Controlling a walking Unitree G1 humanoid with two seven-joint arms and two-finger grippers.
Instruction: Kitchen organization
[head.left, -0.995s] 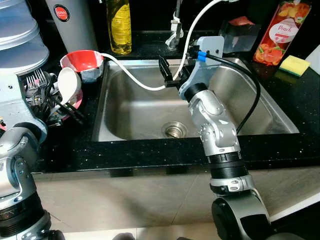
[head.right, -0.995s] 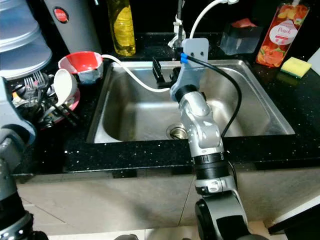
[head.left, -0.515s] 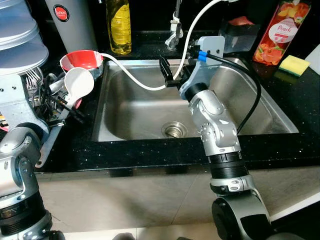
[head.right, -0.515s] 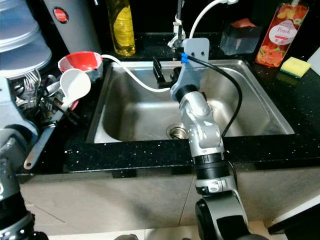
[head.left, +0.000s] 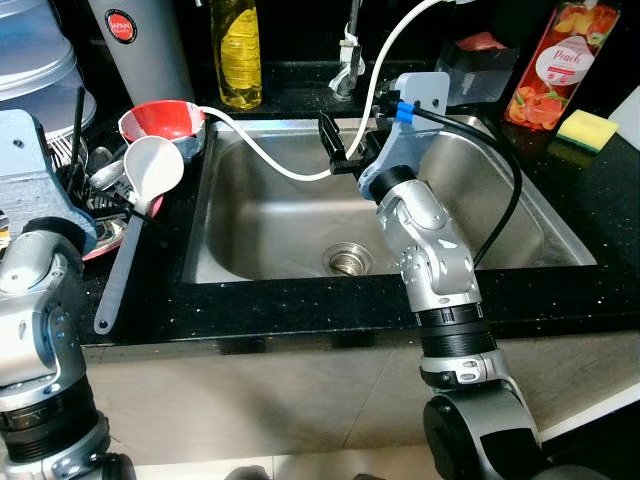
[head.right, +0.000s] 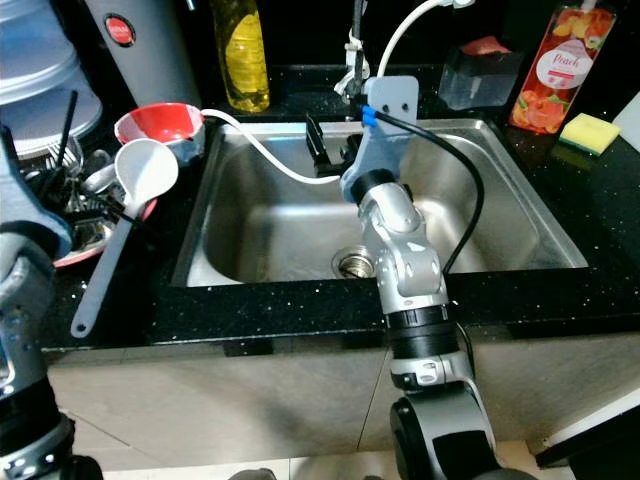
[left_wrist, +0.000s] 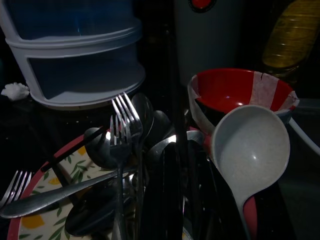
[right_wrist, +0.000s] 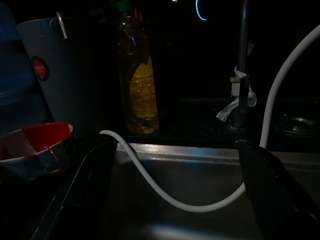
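One grey plastic ladle (head.left: 150, 170) leans from the cutlery-filled plate (left_wrist: 22, 220) onto the black worktop (head.left: 300, 305). One red bowl (head.left: 165, 120) stands behind. The right hand (head.left: 340, 150), fingers spread, hovers over the steel sink (head.left: 270, 225); whether the left hand is open or clenched cannot be told.

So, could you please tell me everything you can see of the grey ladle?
The grey ladle looks like matte plastic, with a round, deep, empty bowl and a long flat handle. It lies left of the sink, its bowl resting over the cutlery on the plate, next to the red bowl. The handle slants down across the black counter toward its front edge.
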